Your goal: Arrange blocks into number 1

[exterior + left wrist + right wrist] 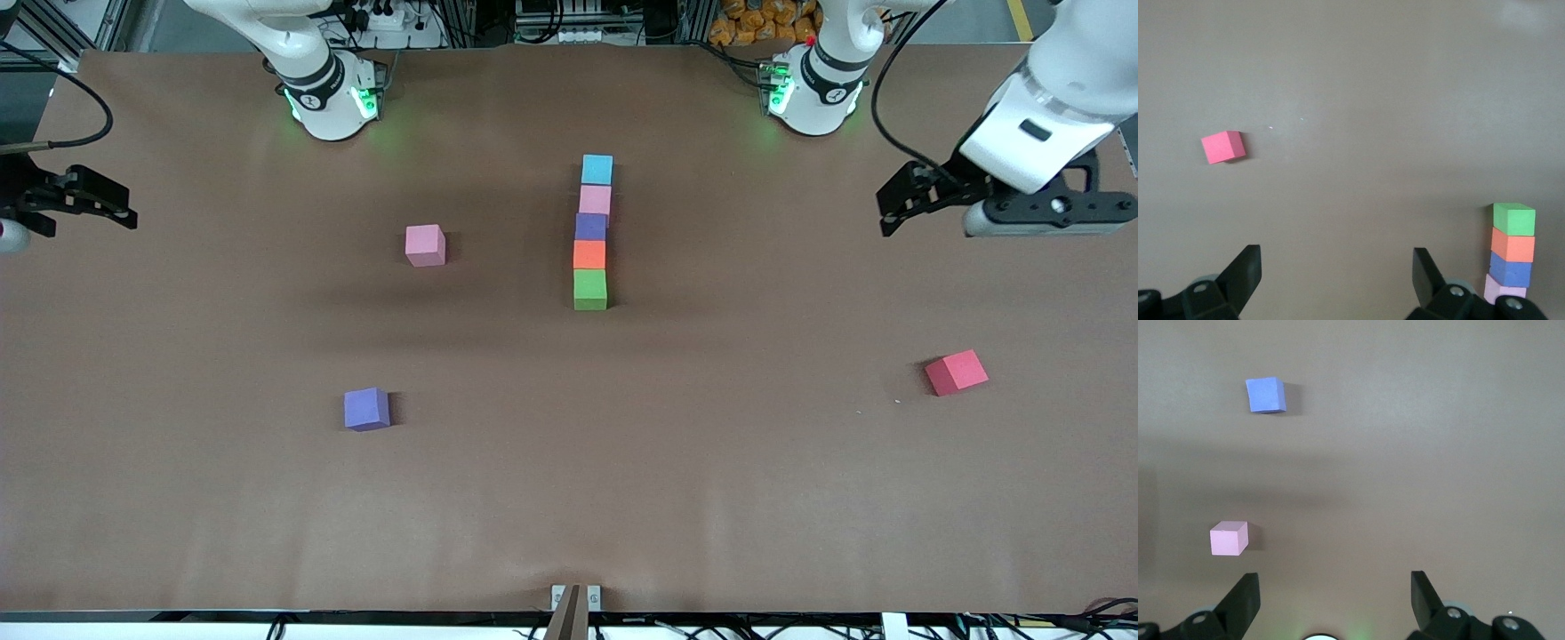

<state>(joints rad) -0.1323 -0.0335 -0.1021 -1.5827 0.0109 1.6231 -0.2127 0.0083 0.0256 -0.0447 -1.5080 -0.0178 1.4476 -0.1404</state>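
Five blocks stand edge to edge in a straight column just above the middle of the front view, running away from the camera: the light blue block at the top, then the pink block, the purple block, the orange block and the green block lowest and nearest the camera. Touching in one line, they already read as the upright stroke of a 1, so the figure looks essentially built. A spare pink cube sits in the centre-left of the frame and a spare purple cube lower down, both well apart from the column; a red cube lies turned askew at the lower right. All are small matte foam cubes with crisp edges and flat, dull faces, resting on a plain brown worktop whose surface looks smooth and unpatterned. The left tool hangs at the frame's right edge with its black fingers spread wide and nothing between them; the right tool waits at the left edge, likewise wide and empty. Both arms appear parked clear so the column stands undisturbed.
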